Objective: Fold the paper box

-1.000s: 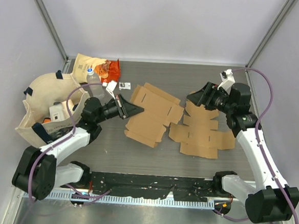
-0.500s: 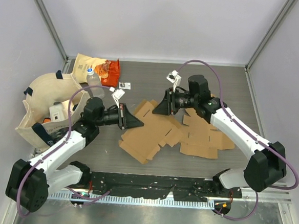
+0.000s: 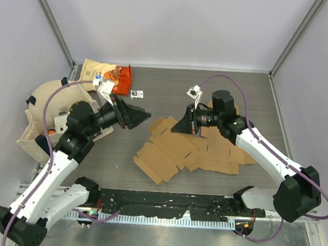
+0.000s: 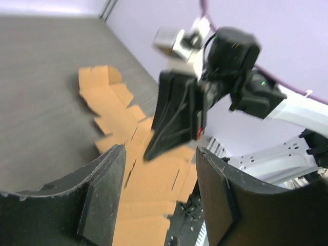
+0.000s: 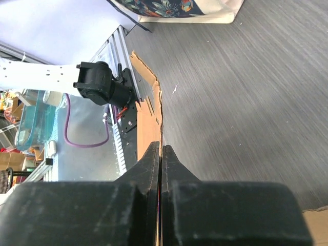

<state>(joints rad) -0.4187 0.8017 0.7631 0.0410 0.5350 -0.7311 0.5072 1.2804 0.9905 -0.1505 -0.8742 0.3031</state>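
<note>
Clamped tight on the cardboard box blank's 12 o'clock edge with the nearer right gripper, left gripper gaping empty at its 10 o'clock.

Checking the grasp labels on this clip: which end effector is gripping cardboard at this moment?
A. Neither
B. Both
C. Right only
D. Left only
C: the right wrist view shows the right end effector pinched shut on the edge of a cardboard blank, while the left end effector stands open and empty, raised clear of the sheets.
</note>
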